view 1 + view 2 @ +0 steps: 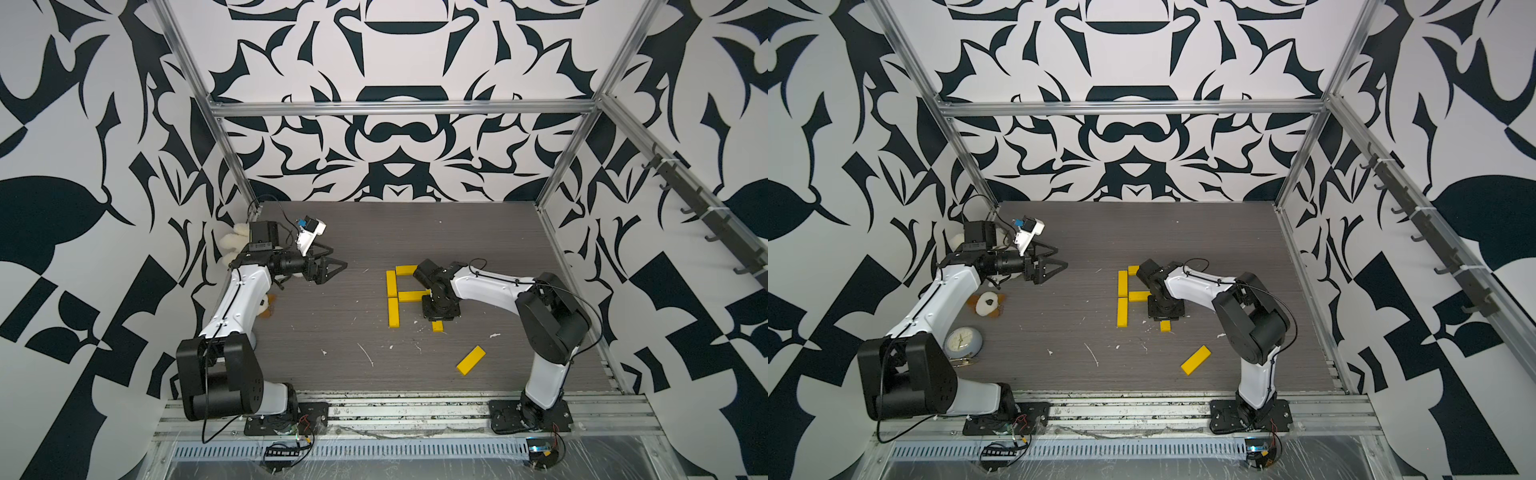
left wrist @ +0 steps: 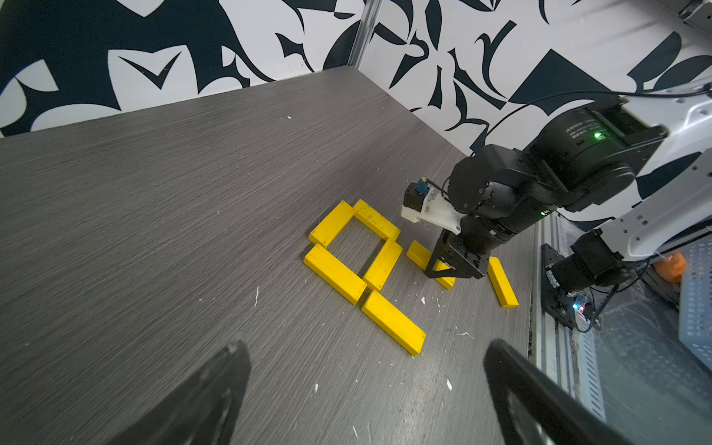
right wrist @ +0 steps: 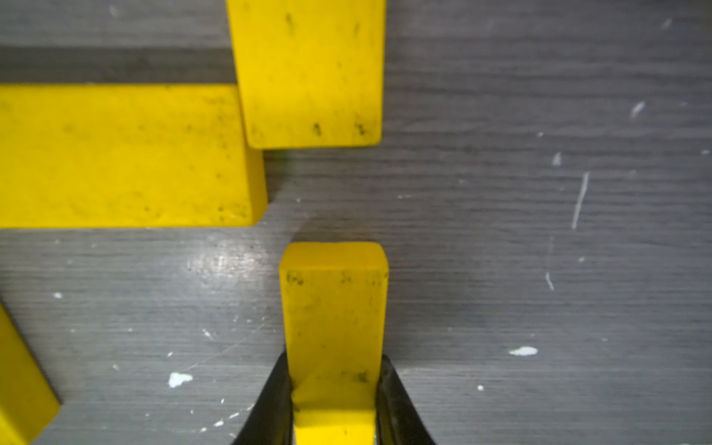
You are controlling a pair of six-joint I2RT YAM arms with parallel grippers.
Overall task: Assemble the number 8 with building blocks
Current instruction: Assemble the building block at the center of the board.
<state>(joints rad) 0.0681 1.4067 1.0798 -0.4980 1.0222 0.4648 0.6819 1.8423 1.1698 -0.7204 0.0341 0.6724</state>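
We've got the right gripper (image 3: 334, 389) clenched on a yellow bar (image 3: 333, 308) (middle of the desk (image 1: 374, 232)); left gripper (image 1: 337, 258) gapes near the left edge.

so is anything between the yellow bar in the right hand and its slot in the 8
Nothing visible: only bare grey tabletop lies between the flat yellow bar in the right hand and the upright yellow bar ahead.

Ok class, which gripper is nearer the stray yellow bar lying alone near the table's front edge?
Right. The right gripper, clamping a second bar, stands just behind the stray bar; the left gripper hangs open much farther away.
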